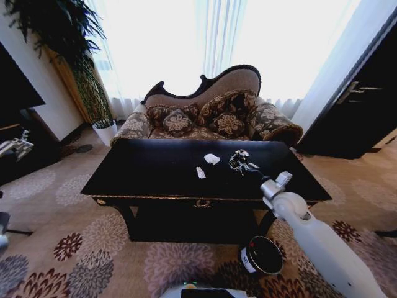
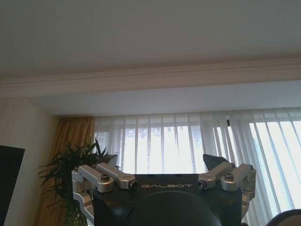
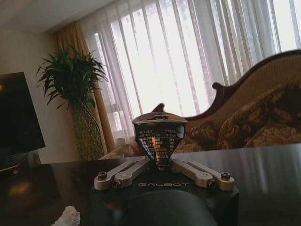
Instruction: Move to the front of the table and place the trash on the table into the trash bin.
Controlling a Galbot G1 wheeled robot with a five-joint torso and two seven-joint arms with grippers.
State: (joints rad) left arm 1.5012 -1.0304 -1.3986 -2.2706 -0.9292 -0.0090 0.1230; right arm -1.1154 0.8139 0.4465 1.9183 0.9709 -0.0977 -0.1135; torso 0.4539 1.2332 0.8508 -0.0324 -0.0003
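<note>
Gripping can (image 3: 160,140) with right gripper (image 1: 240,162) over table (image 1: 155,180) | step: pickup | next: carry to bin (image 1: 261,255) | left gripper (image 2: 162,172) spread, parked

Table (image 1: 155,171): glossy black top, gold trim along front edge, gold emblem on apron. Drink can (image 3: 160,140): dark metallic, small light print on its side. Paper wad (image 1: 211,159) and scrap (image 1: 200,172): white. Trash bin (image 1: 261,256): dark brown-black, white label. Carpet (image 1: 74,248): beige with maroon and grey flower medallions. Sofa (image 1: 211,112): dark frame, brown floral cushions. Right arm (image 1: 322,245): white, silver wrist.
</note>
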